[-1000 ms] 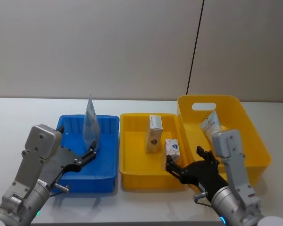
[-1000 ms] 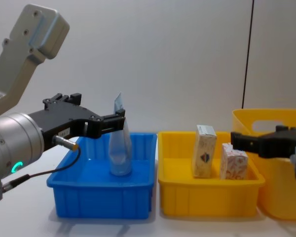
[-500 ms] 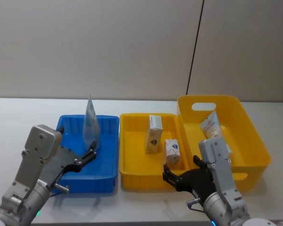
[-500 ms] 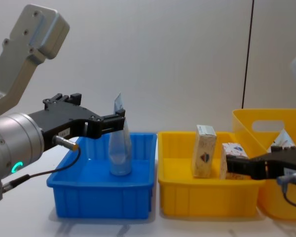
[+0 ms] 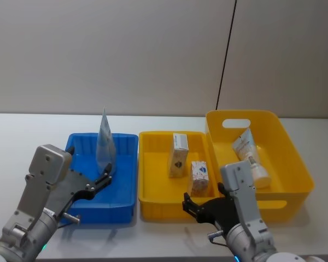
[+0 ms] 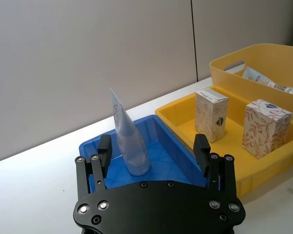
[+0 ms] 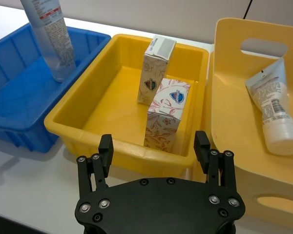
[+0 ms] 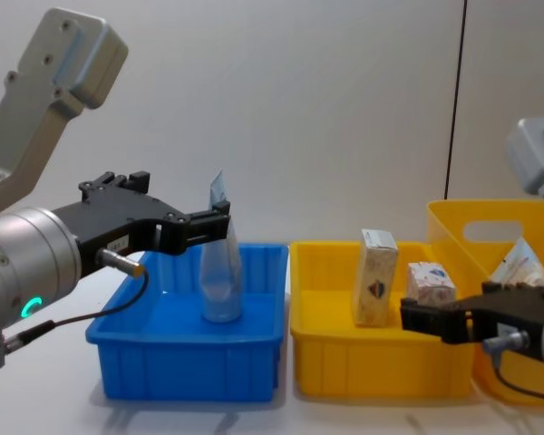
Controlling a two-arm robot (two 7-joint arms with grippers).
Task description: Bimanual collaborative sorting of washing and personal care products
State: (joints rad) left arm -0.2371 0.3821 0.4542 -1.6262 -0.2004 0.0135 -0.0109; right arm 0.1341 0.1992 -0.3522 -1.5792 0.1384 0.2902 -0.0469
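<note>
My R pincer [image 7: 154,144] spread, empty, before yellow tray [image 7: 73,134]; L pincer [image 6: 153,146] spread by standing tube [image 6: 129,146]. Next prob basket tube [image 7: 273,112]: grab mid-body, gently.

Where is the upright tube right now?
In the head view, the tube stands in the blue tray, on the left, just ahead of the open left hand.

left gripper [image 5: 103,182] fingers spread apart, right gripper [image 5: 190,206] fingers spread apart
</note>
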